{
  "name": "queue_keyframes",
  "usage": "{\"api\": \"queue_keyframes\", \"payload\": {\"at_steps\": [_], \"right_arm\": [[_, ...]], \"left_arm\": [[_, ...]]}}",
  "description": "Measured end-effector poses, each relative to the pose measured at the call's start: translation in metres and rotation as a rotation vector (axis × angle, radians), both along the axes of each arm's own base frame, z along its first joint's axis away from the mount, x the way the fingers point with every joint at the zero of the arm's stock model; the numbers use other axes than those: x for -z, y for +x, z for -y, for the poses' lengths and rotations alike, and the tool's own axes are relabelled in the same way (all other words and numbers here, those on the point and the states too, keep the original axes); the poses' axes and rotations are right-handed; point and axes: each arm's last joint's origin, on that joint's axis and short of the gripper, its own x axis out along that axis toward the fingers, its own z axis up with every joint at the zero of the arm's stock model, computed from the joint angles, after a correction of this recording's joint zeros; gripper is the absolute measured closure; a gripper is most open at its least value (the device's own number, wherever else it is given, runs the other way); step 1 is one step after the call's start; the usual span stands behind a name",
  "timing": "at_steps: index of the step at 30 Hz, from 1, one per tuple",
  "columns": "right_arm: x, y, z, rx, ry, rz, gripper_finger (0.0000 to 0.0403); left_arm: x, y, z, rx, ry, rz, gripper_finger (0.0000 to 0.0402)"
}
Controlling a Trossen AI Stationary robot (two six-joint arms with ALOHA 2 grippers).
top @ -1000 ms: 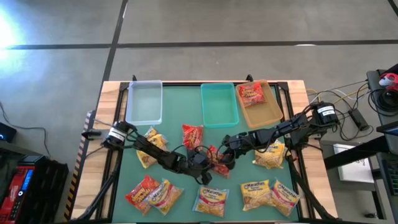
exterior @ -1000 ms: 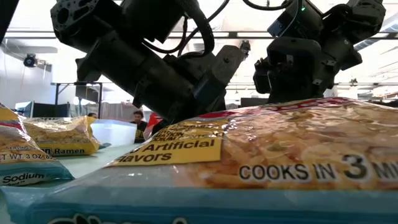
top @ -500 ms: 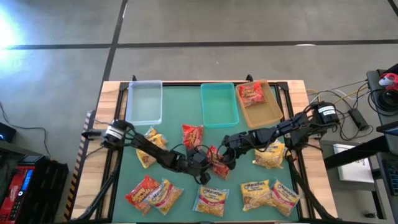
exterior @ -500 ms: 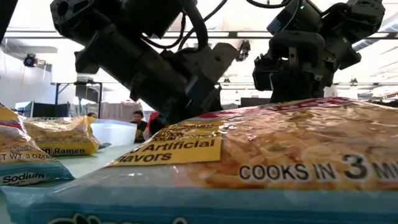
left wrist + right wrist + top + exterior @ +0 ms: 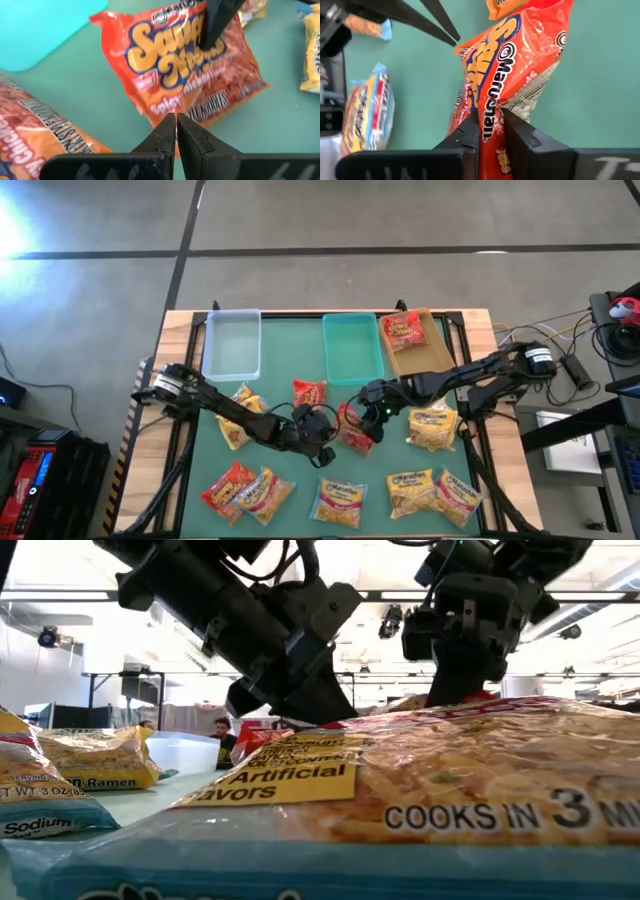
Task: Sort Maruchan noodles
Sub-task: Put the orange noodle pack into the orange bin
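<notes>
A red Maruchan noodle packet [image 5: 352, 430] is at the middle of the green mat, with my right gripper [image 5: 362, 416] shut on it. My left gripper [image 5: 176, 118] is shut and points at the same packet's near edge. Whether its tips touch the packet I cannot tell. Another red packet [image 5: 310, 394] lies flat on the mat beside them. Several yellow and multicoloured packets [image 5: 340, 500] lie along the near edge. One red packet [image 5: 403, 330] lies inside the tan bin [image 5: 432, 358]. My right gripper pinches one end of the red packet [image 5: 487, 106] between its two fingers, coming slanting down from the table's right. The packet is crumpled and tilts away below the fingers. Its other end [image 5: 540, 20] reaches down toward the mat.
A clear bin [image 5: 232, 345], a teal bin [image 5: 352, 348] and the tan bin stand in a row at the far edge. Yellow packets lie at the left [image 5: 245, 412] and right [image 5: 432, 428] of the mat. One packet [image 5: 450, 800] fills the low view's front.
My right gripper has shut on the red packet's end and risen, pulling that end up off the mat. My left gripper, shut throughout, has also risen.
</notes>
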Motion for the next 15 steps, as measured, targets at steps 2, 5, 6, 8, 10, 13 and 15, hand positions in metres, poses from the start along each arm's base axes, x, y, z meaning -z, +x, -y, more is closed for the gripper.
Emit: {"api": "queue_keyframes", "payload": {"at_steps": [2,5,6,8,10,13,15], "right_arm": [[-0.009,-0.003,0.004,-0.018,-0.029,-0.010,0.0371],[-0.026,-0.007,0.010,-0.011,-0.045,-0.001,0.0388],[-0.031,-0.009,0.012,-0.007,-0.049,0.007,0.0389],[-0.042,-0.013,0.015,-0.004,-0.062,0.018,0.0391],[-0.051,-0.017,0.019,-0.005,-0.076,0.015,0.0391],[-0.064,-0.024,0.027,-0.017,-0.140,-0.002,0.0392],[-0.074,-0.027,0.034,-0.004,-0.207,-0.024,0.0392]], "left_arm": [[-0.001,-0.001,-0.001,-0.009,0.017,-0.003,0.0402],[-0.004,-0.001,-0.003,-0.014,0.030,0.001,0.0402],[-0.005,-0.001,-0.004,-0.015,0.035,0.003,0.0402],[-0.007,0.000,-0.006,-0.022,0.036,0.010,0.0402],[-0.007,0.001,-0.008,-0.028,0.036,0.009,0.0402],[-0.007,0.002,-0.012,-0.029,0.045,0.010,0.0402],[-0.008,0.003,-0.013,-0.024,0.052,0.012,0.0402]]}}
